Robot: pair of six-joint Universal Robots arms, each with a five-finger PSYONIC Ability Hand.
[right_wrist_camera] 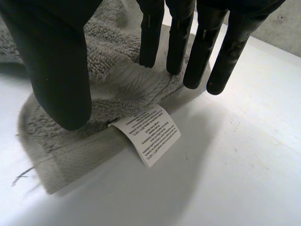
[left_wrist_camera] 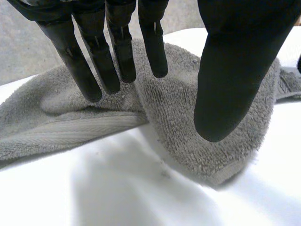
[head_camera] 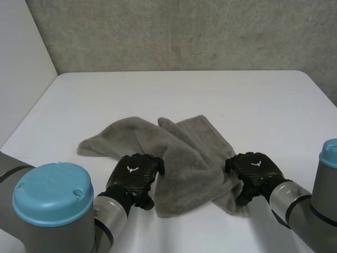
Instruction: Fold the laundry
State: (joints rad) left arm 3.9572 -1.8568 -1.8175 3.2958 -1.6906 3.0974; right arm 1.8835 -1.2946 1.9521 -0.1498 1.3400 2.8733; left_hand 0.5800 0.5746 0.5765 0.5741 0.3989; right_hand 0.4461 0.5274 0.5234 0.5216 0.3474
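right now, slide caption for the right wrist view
Right hand, fingers straight, over the corner of a grey towel whose white care label lies partly on the table.

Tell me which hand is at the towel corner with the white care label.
The right hand: under its palm the label juts from a corner of the grey towel. No label lies by the left hand.

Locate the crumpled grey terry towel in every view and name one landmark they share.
Head view: the crumpled grey terry towel lies mid-table between the left hand and the right hand.
Left wrist view: it spreads beneath the left hand's straight fingers.
Right wrist view: its corner, bearing a white care label, lies beneath the right hand's fingers.
Shared landmark: the white table beneath the towel.
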